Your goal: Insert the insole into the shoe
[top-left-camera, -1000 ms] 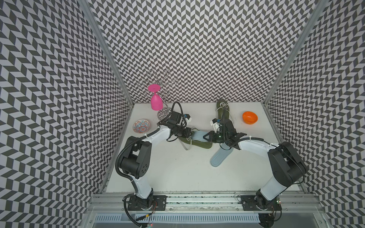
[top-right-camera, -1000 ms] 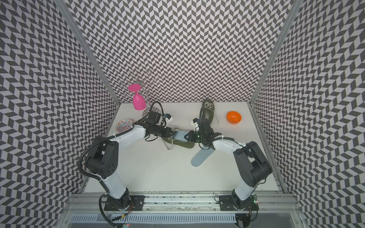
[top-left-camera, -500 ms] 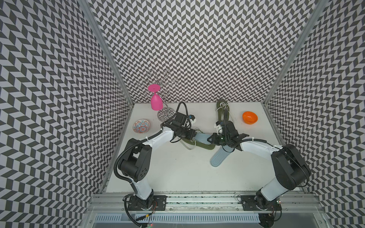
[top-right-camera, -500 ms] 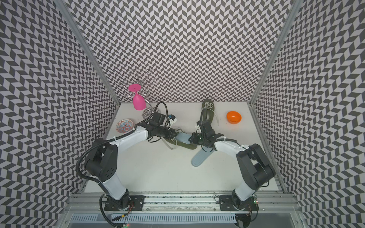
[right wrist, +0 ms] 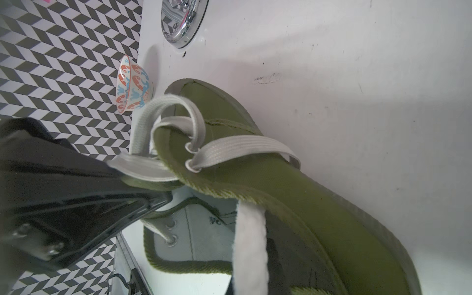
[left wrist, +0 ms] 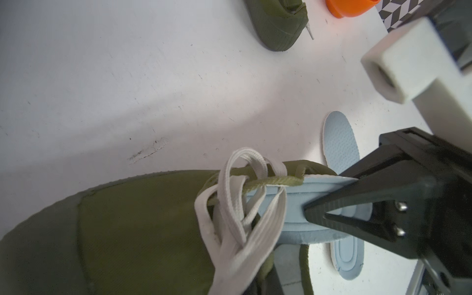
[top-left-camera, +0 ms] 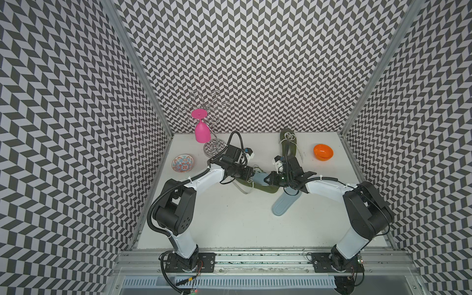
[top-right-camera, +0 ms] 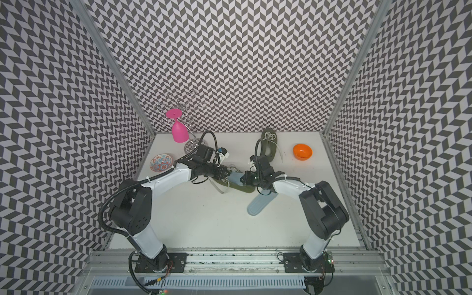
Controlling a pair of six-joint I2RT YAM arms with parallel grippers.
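White tabletop (top-left-camera: pixel 229 224) has loads of open room on the near side of the fingers. Olive shoe (top-left-camera: pixel 268 189) lies between them: left gripper (right wrist: pixel 163 196) clamped on its tongue edge, right gripper (left wrist: pixel 310 212) pinching the blue insole (left wrist: pixel 298 232), front tucked under the laces (left wrist: pixel 242 204). Another spare insole (top-left-camera: pixel 283 204) lies just to the near side of the right fingers.

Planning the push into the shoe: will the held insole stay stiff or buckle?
Probably floppy: the insole looks like thin foam, seemingly bowing between the right pincer and shoe. Likely light: a pinch at one end holds it.
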